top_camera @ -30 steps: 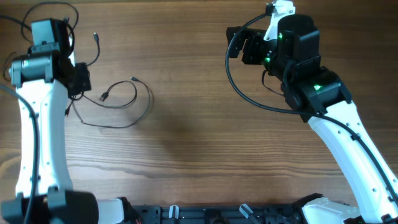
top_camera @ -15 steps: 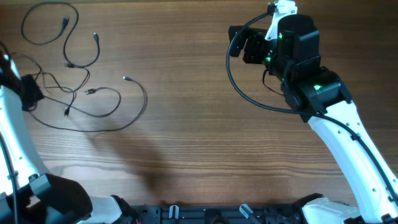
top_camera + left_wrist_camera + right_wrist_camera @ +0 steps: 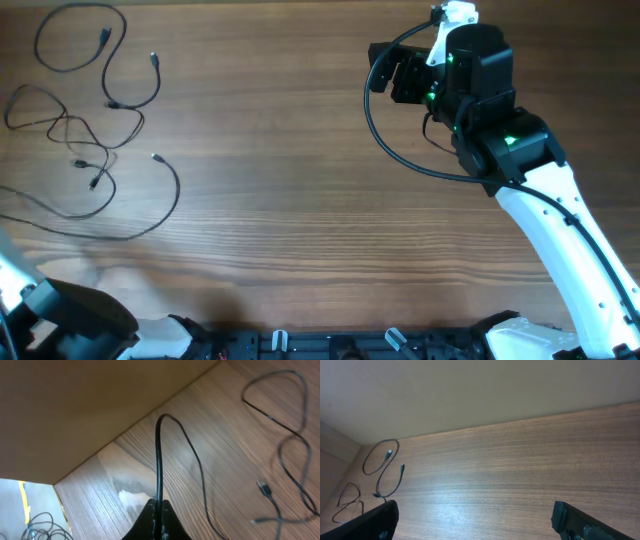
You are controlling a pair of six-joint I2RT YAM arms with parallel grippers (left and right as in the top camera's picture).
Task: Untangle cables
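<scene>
Several thin black cables (image 3: pixel 75 135) lie as loose strands at the table's far left, with a loop (image 3: pixel 45 62) at the top left corner and a long curved strand (image 3: pixel 177 190) below. My left gripper (image 3: pixel 159 510) is shut on one black cable (image 3: pixel 159 460), which arches up from the jaws and runs down to the right. More strands (image 3: pixel 280 455) and a silvery plug (image 3: pixel 264 489) lie to its right. The left gripper is outside the overhead view. My right gripper (image 3: pixel 395 75) is open and empty, high over the far right. Its wrist view (image 3: pixel 477 525) shows the cables (image 3: pixel 382 467) far to the left.
The table's left edge meets a tan wall (image 3: pixel 75 410). Past the edge, other dark cords (image 3: pixel 37 527) lie on the floor. The right arm's thick black cable (image 3: pixel 372 120) hangs in a loop. A dark rig (image 3: pixel 330 345) runs along the front edge.
My left arm has swung left and down, its gripper now out of the overhead view. The strands it pulled have shifted left and spread out; the top-left loop has come into view. The right arm has not moved.
</scene>
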